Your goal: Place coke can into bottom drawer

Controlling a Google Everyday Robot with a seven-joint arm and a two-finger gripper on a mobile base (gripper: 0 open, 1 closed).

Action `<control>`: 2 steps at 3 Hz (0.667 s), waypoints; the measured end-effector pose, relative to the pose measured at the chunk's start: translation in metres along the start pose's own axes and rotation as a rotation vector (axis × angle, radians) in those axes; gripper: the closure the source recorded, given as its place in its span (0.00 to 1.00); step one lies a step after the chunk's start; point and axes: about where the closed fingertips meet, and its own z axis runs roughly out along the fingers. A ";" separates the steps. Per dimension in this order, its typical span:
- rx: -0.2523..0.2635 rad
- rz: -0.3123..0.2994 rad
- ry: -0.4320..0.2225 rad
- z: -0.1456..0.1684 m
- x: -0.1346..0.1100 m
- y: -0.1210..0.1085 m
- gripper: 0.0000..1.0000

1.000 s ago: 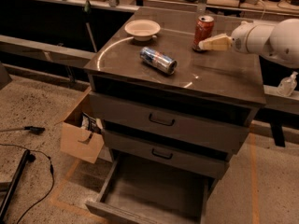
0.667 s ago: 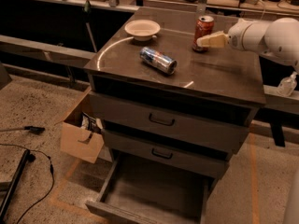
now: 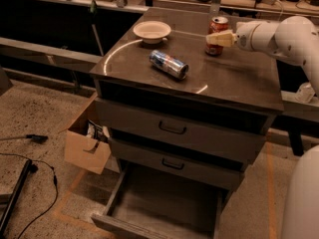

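1. Presently, the gripper (image 3: 221, 38) is at the coke can (image 3: 218, 23), which stands upright at the back right of the cabinet top (image 3: 239, 78). Whether it is clamped on the can or merely against it cannot be told.
2. Risk: a partial hold would likely tip the can or let it slip on lifting.
3. Risk: the bottom drawer (image 3: 164, 203) lies well below, under two shut drawers. A descent too close in could strike their fronts, and an early release could drop the can outside it.
4. Risk: a low sweep may knock the blue can (image 3: 169, 64), which lies on its side mid-top.
5. Containers: the bottom drawer is pulled out with nothing visible inside. The bowl (image 3: 152, 31) appears empty. The contents of the cardboard box (image 3: 84, 151) beside the cabinet are unidentifiable.
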 end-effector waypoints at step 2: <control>-0.034 0.047 -0.008 -0.007 -0.015 0.008 0.74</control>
